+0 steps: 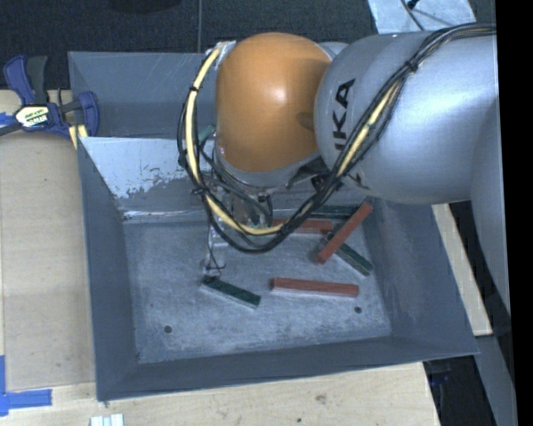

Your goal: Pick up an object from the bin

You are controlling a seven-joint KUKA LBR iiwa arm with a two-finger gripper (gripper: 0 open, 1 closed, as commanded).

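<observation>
In the camera view, your claw [213,271] hangs low under the orange cover [265,101], at the upper-left end of a dark green stick [231,293] that lies flat on the floor of the bin [110,287]. You cannot tell whether the claw is released or clenched, or whether it touches the stick. The stick's long axis runs from the claw down and to the right, so most of its length lies right of the claw. I judge you should centre over its middle and close across its narrow side. Just right of the green stick lies a red stick [313,288], apart from it. Up and right of it, a few more sticks [342,235] lie crossed.
</observation>
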